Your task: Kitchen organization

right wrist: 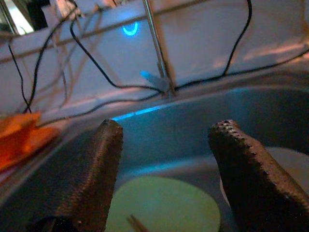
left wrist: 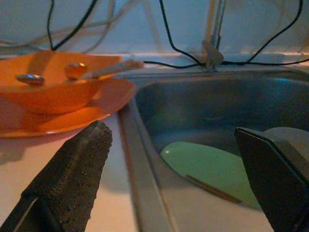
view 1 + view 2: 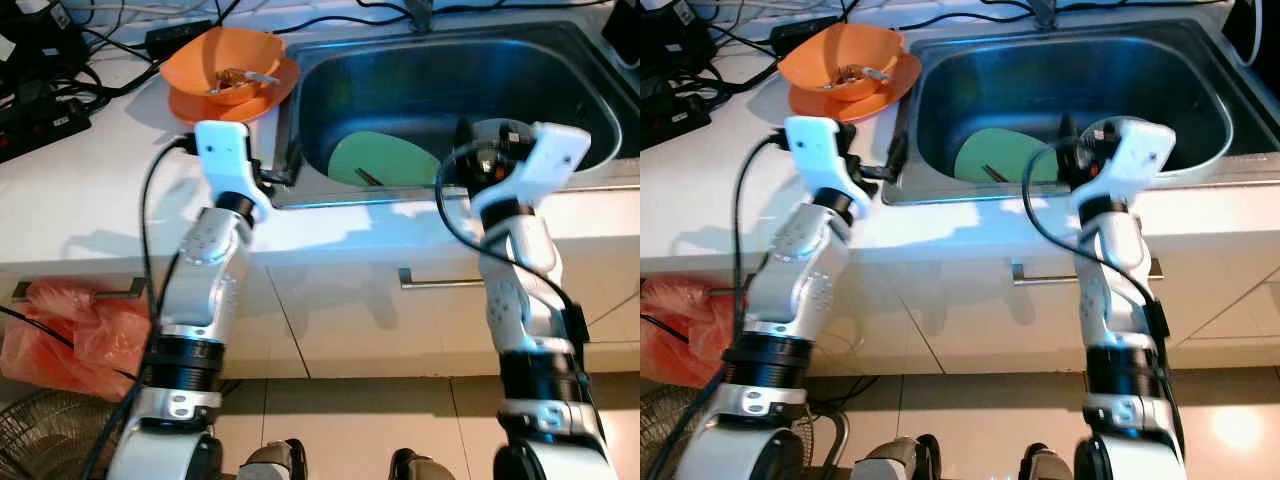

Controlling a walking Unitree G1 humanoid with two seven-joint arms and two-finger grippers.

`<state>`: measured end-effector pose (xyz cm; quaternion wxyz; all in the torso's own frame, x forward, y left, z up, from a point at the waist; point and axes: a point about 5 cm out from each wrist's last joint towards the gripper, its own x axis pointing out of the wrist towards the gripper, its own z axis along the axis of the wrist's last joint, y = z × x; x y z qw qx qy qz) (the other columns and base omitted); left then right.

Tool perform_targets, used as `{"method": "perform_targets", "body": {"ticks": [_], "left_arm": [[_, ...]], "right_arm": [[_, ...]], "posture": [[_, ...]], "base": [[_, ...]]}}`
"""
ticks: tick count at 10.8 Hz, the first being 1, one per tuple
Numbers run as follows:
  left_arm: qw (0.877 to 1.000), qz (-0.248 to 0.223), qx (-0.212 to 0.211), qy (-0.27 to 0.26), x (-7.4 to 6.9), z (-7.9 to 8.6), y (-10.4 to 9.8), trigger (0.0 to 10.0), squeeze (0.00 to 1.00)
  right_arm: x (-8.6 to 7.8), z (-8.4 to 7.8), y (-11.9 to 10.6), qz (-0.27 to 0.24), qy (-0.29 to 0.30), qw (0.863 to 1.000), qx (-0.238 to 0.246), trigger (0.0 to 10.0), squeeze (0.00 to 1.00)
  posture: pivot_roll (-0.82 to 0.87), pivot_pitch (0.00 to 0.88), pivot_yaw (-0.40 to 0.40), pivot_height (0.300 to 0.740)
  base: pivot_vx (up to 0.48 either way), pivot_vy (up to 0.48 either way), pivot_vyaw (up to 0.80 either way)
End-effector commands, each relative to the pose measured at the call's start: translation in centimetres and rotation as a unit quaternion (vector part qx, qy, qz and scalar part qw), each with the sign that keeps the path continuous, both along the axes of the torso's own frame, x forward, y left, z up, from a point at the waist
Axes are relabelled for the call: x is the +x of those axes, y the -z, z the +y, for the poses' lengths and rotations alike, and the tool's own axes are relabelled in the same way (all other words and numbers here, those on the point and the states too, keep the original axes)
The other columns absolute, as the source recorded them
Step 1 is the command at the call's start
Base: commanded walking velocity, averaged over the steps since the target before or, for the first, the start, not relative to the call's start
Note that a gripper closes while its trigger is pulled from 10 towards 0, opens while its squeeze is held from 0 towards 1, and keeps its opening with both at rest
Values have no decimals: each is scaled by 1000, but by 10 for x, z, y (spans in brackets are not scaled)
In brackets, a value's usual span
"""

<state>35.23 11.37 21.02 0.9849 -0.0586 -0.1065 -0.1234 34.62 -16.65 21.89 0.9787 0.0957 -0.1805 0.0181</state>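
green plate (image 3: 380, 160) partly behind right arm

A bowl (image 3: 232, 62) sits on a plate (image 3: 262, 98) on the countertop (image 3: 90, 190), left of the sink (image 3: 560, 70). A second plate (image 3: 385, 160) lies in the sink, with a chopstick (image 3: 368, 177) on it.

The head views are evenly lit and fairly sharp. The white worktop (image 3: 90, 190) is bright, close to washed out along its front edge, where the arms cast soft grey shadows. The steel sink (image 3: 570, 90) is darker, with a bluish sheen on its walls. Glare marks the floor tiles (image 3: 1240, 425) at the lower right. Both wrist views are dim, tinted blue, and soft, with the nearby black fingers (image 2: 72, 174) blurred. A small blue glow (image 1: 129, 30) reflects on the back wall.
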Motion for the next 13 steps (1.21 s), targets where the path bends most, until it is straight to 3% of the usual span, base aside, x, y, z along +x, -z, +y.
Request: {"method": "perform_targets", "body": {"ticks": [1, 5, 9, 13], "left_arm": [[1000, -7, 7, -9, 2, 1, -2, 10000, 0], [1000, -15, -1, -26, 5, 4, -4, 10000, 0], [1000, -13, -6, -23, 6, 0, 0, 10000, 0], [999, -11, -40, -12, 6, -19, 6, 10000, 0]], "right_arm": [[2, 5, -2, -4, -1, 1000, 5, 10000, 0], [1, 5, 0, -2, -3, 1000, -9, 10000, 0], [-2, 3, 5, 11, 5, 1000, -10, 10000, 0], [-5, -14, 1, 26, 18, 999, -37, 10000, 0]], "posture": [[101, 153, 133, 740], [82, 139, 108, 740], [58, 134, 91, 740], [-47, 136, 33, 740]], "base": [[0, 0, 0], [0, 0, 0], [0, -187, 0], [0, 0, 0]]}}
